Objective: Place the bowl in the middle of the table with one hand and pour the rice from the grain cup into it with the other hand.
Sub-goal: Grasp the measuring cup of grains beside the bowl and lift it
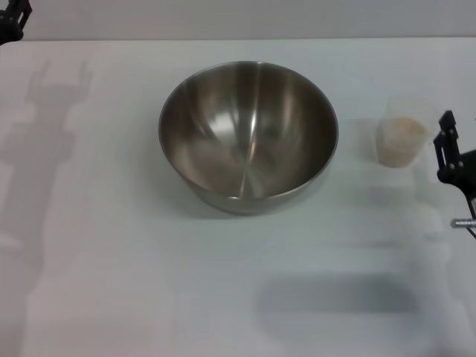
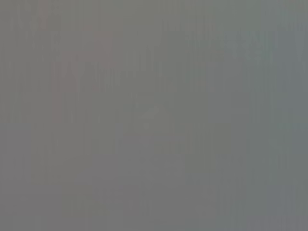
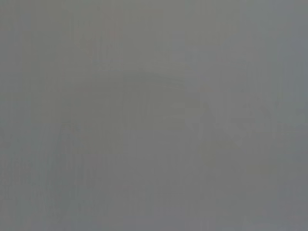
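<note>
Bowl (image 1: pixel 248 137) mid-table; right gripper (image 1: pixel 448 152) beside grain cup (image 1: pixel 402 134), jaws seemingly spread, hard to tell.

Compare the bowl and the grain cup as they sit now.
The bowl is shiny steel; the grain cup is clear, frosted plastic. The bowl is far wider than the cup. The bowl is empty, while the cup holds rice. The bowl sits mid-table; the cup stands to its right, near the right gripper. Both stand upright on the table, untouched.

- Pale grey-white plain wall strip (image 1: pixel 245 18) runs along table's far edge, top of head view.
- Both wrist views: flat grey blur, nothing readable.
</note>
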Motion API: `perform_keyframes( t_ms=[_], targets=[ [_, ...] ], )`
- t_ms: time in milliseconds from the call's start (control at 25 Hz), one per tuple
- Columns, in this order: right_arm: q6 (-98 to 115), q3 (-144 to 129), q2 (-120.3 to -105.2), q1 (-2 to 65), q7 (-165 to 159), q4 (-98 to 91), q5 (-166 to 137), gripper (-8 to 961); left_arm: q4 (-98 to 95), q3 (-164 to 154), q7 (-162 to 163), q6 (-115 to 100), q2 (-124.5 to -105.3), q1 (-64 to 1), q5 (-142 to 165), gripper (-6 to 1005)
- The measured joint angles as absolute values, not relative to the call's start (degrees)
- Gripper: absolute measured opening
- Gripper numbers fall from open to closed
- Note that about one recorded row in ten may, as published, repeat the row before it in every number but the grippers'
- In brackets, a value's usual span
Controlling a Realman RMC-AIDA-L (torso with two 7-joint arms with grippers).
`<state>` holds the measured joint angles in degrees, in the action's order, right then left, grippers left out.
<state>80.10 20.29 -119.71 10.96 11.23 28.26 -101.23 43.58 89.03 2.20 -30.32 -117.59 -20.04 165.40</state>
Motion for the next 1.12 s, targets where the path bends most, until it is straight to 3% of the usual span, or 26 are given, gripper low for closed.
perform_keyframes(
  t_ms=[1120],
  targets=[
    [76.99, 20.98, -119.64, 8.69, 10.61, 27.04, -97.90, 500, 40.95, 88.79, 2.02, -31.25, -117.77, -21.92, 165.41, 697]
  ],
)
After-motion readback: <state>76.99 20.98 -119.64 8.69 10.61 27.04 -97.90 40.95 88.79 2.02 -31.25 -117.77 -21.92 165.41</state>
